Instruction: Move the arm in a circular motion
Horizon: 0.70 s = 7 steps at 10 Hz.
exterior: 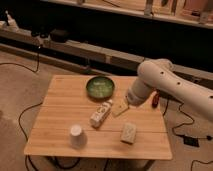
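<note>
Arm: the arm enters from the right, bends at a thick elbow, and slopes down and left over the table. Its tip is well above the wood, right of centre.
Gripper: the gripper is the small yellowish tip at the arm's end. It holds nothing I can make out, and I cannot tell whether it is released or clenched.
Why held so: the task is motion only, so carrying nothing fits. The raised, angled pose looks like one point on a loop traced above the tabletop.
Carton: the carton lies tilted just left of the gripper, close beside it. They do not touch.
Bowl: the green bowl stands up and to the left of the gripper, near but apart.
Red thing: a small red thing lies right of the gripper, beside the arm.
Block: a pale block lies below the gripper, near the front edge.
Cup: the white cup stands upside down, well to the lower left.
Risk: the things are scattered with no order, more like bystanders than targets. A low sweep leftward would likely nudge the carton first.
Cables: dark cables trail on the floor left of the table, far from the gripper.
</note>
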### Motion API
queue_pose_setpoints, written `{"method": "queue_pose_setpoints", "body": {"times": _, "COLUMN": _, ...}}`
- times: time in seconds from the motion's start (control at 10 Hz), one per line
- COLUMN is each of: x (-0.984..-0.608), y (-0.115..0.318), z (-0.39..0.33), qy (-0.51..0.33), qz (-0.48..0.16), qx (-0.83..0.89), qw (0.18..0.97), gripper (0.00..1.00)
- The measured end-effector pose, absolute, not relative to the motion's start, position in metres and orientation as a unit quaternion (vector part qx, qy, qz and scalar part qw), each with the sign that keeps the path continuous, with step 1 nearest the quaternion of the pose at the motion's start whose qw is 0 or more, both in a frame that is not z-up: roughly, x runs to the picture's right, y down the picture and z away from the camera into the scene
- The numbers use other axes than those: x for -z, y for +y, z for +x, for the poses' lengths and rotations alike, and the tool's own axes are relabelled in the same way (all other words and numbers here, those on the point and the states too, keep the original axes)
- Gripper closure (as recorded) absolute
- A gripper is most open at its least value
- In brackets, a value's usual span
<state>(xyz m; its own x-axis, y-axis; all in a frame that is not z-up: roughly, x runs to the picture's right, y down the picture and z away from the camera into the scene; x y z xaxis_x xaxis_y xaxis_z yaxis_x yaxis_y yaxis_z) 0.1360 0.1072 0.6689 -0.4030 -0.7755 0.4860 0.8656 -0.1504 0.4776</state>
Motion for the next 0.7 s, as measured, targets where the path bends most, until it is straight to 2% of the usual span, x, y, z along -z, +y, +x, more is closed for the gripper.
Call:
{"method": "queue_pose_setpoints", "body": {"times": 0.3, "x": -0.667, "y": 0.113, "z": 0.211, "qy": -0.344, "qz": -0.116, "qx": 0.701, "qw": 0.614, "gripper": 0.2}}
{"method": "queue_pose_setpoints", "body": {"times": 0.7, "x": -0.706, "y": 0.089, "z": 0.295, "qy": -0.285, "qz": -0.165, "qx": 0.639, "qw": 0.695, "gripper": 0.2}}
